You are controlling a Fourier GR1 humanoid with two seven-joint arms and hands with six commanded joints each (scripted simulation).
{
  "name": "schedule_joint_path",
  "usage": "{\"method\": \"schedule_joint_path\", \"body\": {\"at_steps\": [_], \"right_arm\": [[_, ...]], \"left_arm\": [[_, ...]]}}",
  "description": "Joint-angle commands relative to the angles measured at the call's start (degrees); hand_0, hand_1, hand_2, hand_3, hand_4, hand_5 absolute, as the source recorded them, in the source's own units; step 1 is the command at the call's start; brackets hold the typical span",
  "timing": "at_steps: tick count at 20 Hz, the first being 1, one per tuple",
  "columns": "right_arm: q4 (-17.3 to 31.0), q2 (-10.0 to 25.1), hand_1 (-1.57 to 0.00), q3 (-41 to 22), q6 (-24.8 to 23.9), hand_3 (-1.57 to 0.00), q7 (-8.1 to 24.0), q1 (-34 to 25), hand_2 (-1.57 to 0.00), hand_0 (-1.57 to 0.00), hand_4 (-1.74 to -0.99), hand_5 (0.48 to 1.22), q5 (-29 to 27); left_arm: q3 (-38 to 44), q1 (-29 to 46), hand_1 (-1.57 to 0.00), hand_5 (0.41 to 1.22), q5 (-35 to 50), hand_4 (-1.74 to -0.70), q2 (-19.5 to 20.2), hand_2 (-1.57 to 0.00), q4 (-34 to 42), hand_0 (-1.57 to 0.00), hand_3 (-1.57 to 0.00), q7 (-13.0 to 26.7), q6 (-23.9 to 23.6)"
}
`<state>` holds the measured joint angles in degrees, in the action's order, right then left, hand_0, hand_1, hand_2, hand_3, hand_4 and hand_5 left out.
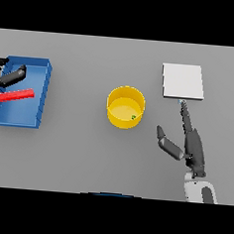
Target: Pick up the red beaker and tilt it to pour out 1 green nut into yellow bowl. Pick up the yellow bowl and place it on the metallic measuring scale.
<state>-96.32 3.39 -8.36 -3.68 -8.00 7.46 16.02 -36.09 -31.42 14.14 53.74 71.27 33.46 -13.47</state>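
Note:
The yellow bowl [125, 107] stands upright at the table's middle with one small green nut [134, 117] inside, near its right wall. The metallic measuring scale [183, 81], a flat pale square, lies to the bowl's upper right. My right hand [191, 142] is to the right of the bowl and just below the scale, open, fingers straight and pointing at the scale's lower edge, thumb spread toward the bowl. At the far left my left hand [8, 75] is open above the red beaker [13, 96], which lies on its side in the blue bin [41, 90].
The blue bin sits at the table's left edge.

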Motion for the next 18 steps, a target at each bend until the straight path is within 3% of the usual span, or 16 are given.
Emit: {"method": "schedule_joint_path", "body": {"at_steps": [1,6,9,14,15,18], "right_arm": [[-0.06,-0.30,0.00,-0.21,0.07,0.00,1.02,-0.45,0.00,0.00,-1.188,0.668,0.03],[0.06,0.64,0.00,-0.83,-1.24,0.00,2.39,-0.69,0.00,0.00,-1.203,0.660,3.36],[-0.02,2.41,0.00,-2.04,1.96,0.00,1.65,-3.04,0.00,0.00,-1.162,0.694,3.40],[2.39,8.98,0.00,-5.04,8.29,0.00,4.51,-11.35,0.00,0.00,-1.255,0.700,8.40],[3.13,9.97,0.00,-6.21,8.98,0.00,5.83,-13.32,0.00,0.00,-1.268,0.691,10.61],[4.74,14.66,0.00,-9.84,11.92,0.00,5.78,-18.79,0.00,0.00,-1.279,0.671,17.19]], "left_arm": [[0.06,-0.97,-0.16,0.679,-0.17,-0.80,-0.60,-0.16,-1.04,-0.19,-0.15,0.05,0.21],[1.73,-0.67,-0.05,0.674,0.02,-0.79,-1.13,-0.05,-1.69,-0.06,-0.05,-4.70,-2.14],[2.03,-1.21,-0.03,0.679,0.11,-0.78,-1.75,-0.03,-2.54,-0.03,-0.02,-5.44,-2.32],[1.62,-1.20,-0.01,0.707,0.18,-0.79,-2.39,-0.01,-2.31,-0.01,-0.01,-5.33,-2.55],[1.29,-1.22,-0.01,0.709,-0.04,-0.79,-2.63,-0.01,-2.08,-0.01,-0.01,-4.99,-2.77],[1.41,-1.34,0.00,0.708,0.27,-0.80,-2.39,0.00,-2.22,0.00,0.00,-5.06,-2.18]]}}
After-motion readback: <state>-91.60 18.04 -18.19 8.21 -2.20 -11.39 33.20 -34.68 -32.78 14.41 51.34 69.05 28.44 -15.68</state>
